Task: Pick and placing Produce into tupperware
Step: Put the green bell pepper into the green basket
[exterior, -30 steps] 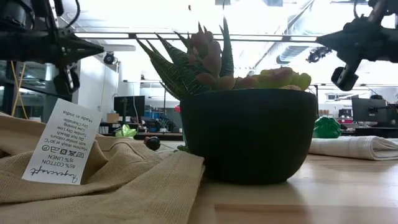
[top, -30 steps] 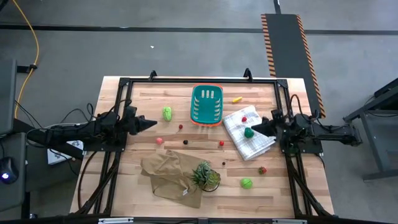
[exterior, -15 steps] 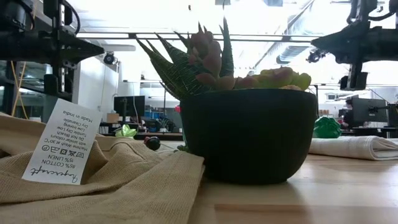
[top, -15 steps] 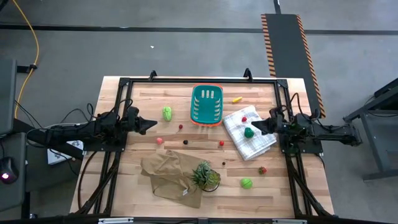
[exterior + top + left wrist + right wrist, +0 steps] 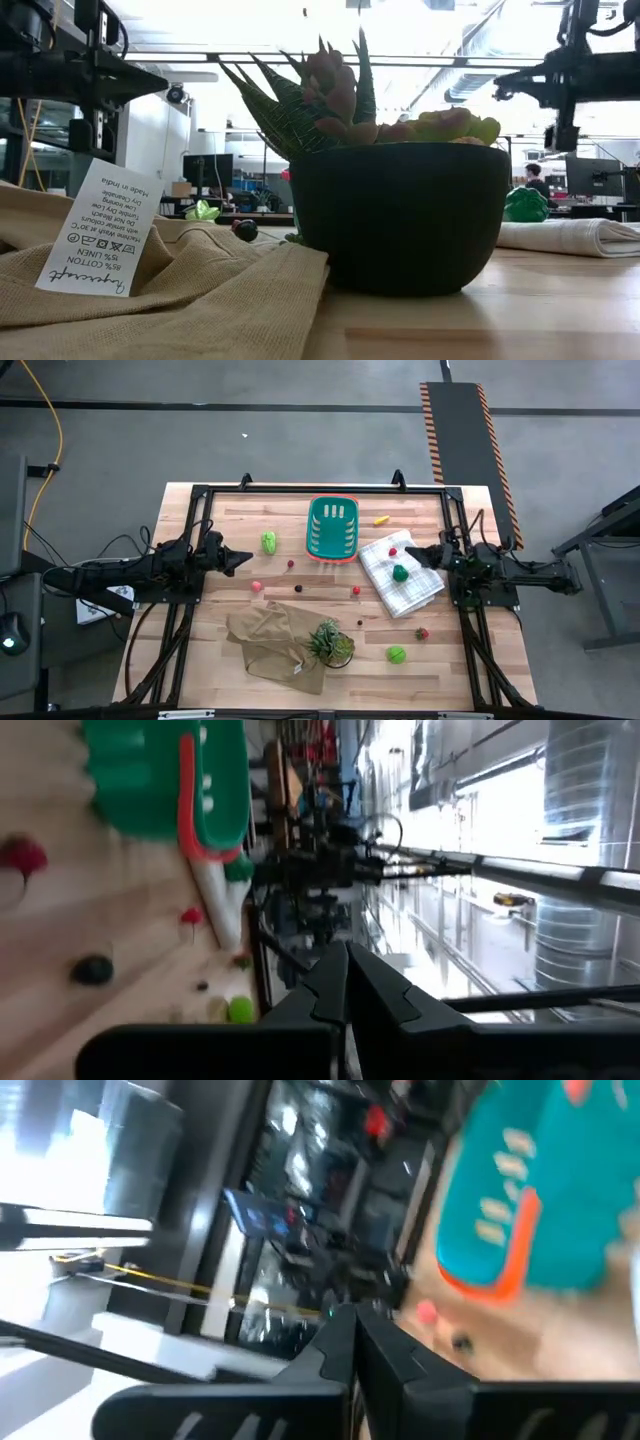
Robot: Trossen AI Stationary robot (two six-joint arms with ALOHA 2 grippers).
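While both arms reach level over the table, I see the left gripper point(image 5: 247, 559) pressed together beside a green lump point(image 5: 269, 541), the right gripper point(image 5: 409, 550) likewise closed above the cloth point(image 5: 400, 590); the basket point(image 5: 333, 527) sits between them.

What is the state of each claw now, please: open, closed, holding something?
Left claw: closed, empty, raised over the table's left side.
Right claw: closed, empty, raised over the white cloth.
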